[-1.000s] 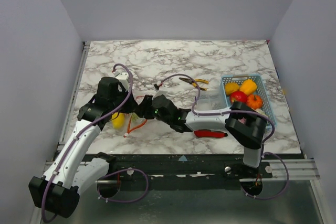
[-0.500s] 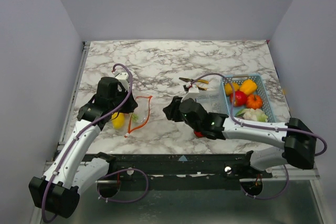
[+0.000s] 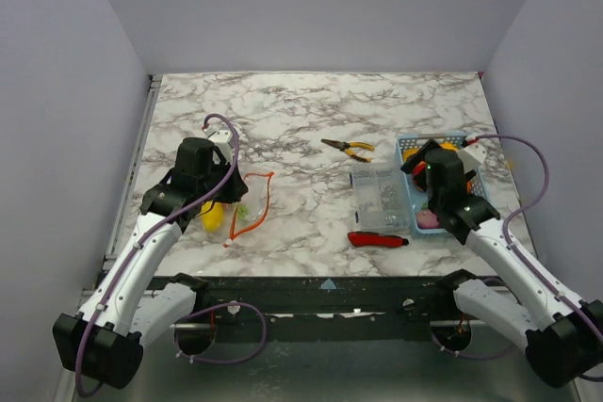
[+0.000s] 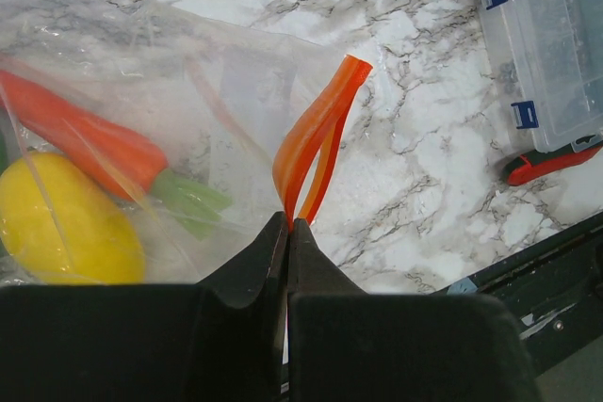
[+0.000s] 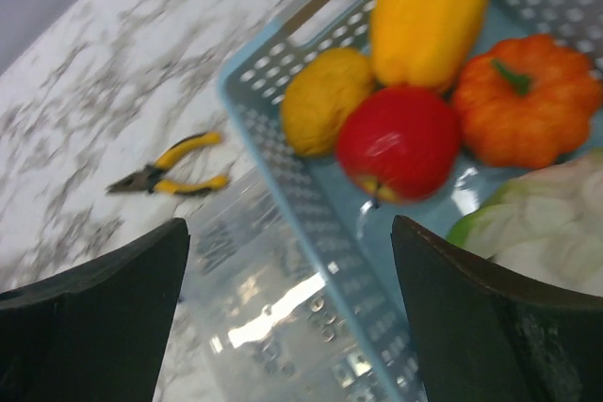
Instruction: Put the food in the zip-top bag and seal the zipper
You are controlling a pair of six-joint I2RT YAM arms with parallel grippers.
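Left pincer (image 4: 287, 228) pressed together, pinching thin orange-red zipper (image 4: 318, 129), the strip looping up from the tips. Behind it the crinkly clear bag (image 4: 188, 82) lies on the marbled desk (image 4: 415, 138), with a smooth yellow lump (image 4: 61, 223) and a tapered orange piece (image 4: 89, 134) with a green end inside. Right pincer (image 5: 287, 233) spread wide over the light-blue mesh basket (image 5: 273, 152), which holds a glossy yellow pepper (image 5: 429, 16), round red apple (image 5: 400, 143), ribbed orange piece (image 5: 528, 101) and dimpled yellow fruit (image 5: 325, 96). Rigid clear box (image 5: 264, 303) touching the basket; pliers (image 5: 170, 174) farther out.
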